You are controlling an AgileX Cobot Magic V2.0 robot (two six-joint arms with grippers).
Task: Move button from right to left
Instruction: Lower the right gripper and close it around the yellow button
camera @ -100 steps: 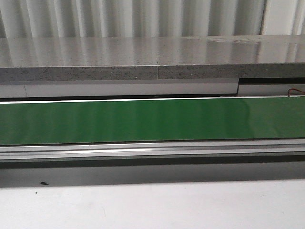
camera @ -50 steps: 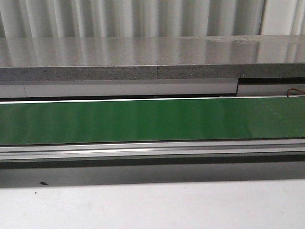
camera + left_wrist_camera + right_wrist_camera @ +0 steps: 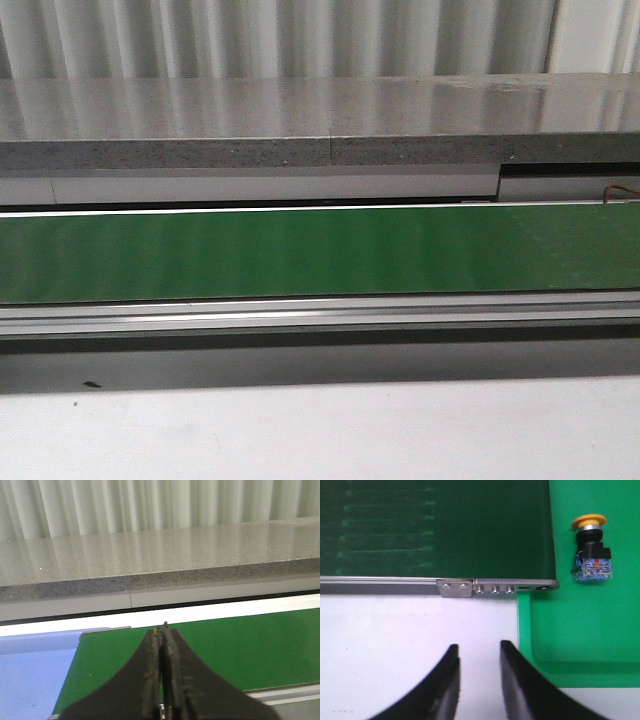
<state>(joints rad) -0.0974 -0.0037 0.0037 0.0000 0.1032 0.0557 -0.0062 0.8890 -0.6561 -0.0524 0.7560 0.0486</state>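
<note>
The button (image 3: 590,550), with a yellow mushroom cap, black collar and blue contact block, lies on its side in a bright green tray (image 3: 580,625) just past the end of the green belt (image 3: 435,527). My right gripper (image 3: 479,647) hovers open over the white table, short of the belt's end rail and apart from the button. In the left wrist view my left gripper (image 3: 161,628) is shut with nothing between its fingers, above the other end of the belt (image 3: 240,645). The front view shows only the belt (image 3: 320,250); neither gripper nor the button appears there.
A blue tray (image 3: 35,670) sits beside the belt end under my left gripper. A grey stone ledge (image 3: 320,125) runs behind the belt, with a corrugated wall beyond. Aluminium rails (image 3: 320,315) border the belt's near side. A metal bracket (image 3: 495,587) caps the belt end.
</note>
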